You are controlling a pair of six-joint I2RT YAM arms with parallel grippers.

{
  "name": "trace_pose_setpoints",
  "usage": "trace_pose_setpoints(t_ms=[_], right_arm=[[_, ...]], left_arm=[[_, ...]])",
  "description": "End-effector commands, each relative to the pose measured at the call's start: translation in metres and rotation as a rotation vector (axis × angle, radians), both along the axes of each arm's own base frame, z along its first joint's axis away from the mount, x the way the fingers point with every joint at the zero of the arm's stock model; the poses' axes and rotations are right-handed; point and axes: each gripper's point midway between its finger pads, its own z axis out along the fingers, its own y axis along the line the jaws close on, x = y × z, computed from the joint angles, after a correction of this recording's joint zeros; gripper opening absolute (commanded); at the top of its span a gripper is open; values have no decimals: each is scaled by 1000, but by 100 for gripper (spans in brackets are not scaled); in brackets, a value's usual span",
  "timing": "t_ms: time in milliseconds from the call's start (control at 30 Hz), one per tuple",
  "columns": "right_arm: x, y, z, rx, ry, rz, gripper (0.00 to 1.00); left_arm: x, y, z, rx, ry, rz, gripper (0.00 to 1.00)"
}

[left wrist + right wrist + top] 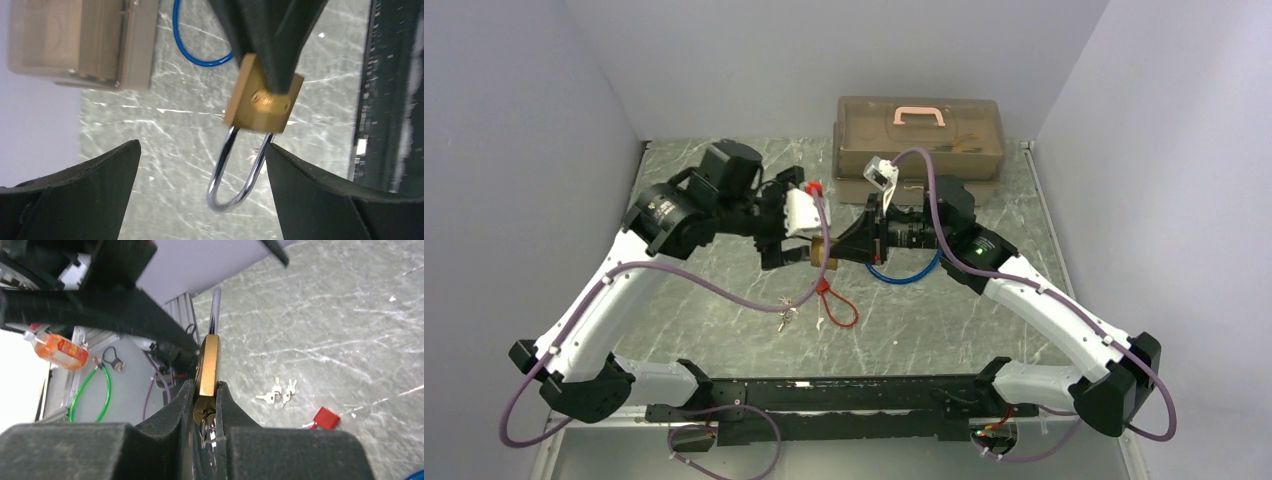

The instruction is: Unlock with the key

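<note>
at mid-scene: brass padlock (263, 97), pinched in right gripper (205, 390); left gripper (202, 146) spread wide astride its shackle (223, 160); keys (786, 318) lying loose, nearer.

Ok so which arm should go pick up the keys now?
Left. The left end effector is open and empty; the right end effector is shut on the padlock. The keys lie loose on the table, slightly to the left arm's side.

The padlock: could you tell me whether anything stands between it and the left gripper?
Nothing visible does: the padlock, held in the right gripper, hangs with its shackle right before the open jaws of the left gripper.
</note>
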Motion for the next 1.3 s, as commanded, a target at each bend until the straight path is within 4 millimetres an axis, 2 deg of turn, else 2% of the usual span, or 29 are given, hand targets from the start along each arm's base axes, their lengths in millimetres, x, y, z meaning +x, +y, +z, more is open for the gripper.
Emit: trace_pose_setpoints(t_ms=[0, 133, 300, 400, 533, 600, 733, 900, 1067, 1100, 1200, 1267], right_arm=[[-12, -9, 22, 0, -120, 27, 0], [-11, -10, 24, -14, -142, 34, 0], [-13, -9, 30, -11, -174, 44, 0], [-16, -8, 32, -23, -203, 52, 0], [-17, -4, 35, -31, -232, 58, 0], [-17, -1, 36, -31, -245, 58, 0], [-17, 4, 40, -33, -268, 59, 0], [-17, 10, 43, -35, -289, 62, 0], [-17, 10, 41, -44, -297, 58, 0], [-17, 10, 42, -43, -300, 55, 0], [-17, 7, 48, -33, -305, 37, 10], [-15, 4, 55, -27, -319, 13, 32]], left_arm=[[-39, 6, 1, -96, 270, -76, 99], [-58, 1, -10, -88, 384, -167, 99], [-67, -6, -27, -70, 508, -234, 99], [-56, -10, -33, -99, 536, -211, 99], [-49, -18, -25, -167, 598, -229, 92], [-54, -22, -24, -180, 656, -263, 84], [-62, -26, -22, -194, 728, -314, 61], [-72, -22, -28, -193, 748, -338, 48], [-76, -17, -29, -185, 706, -338, 3], [-76, -16, -30, -181, 701, -332, 0], [-76, -13, -31, -172, 688, -313, 0], [-74, -13, -30, -175, 683, -290, 0]])
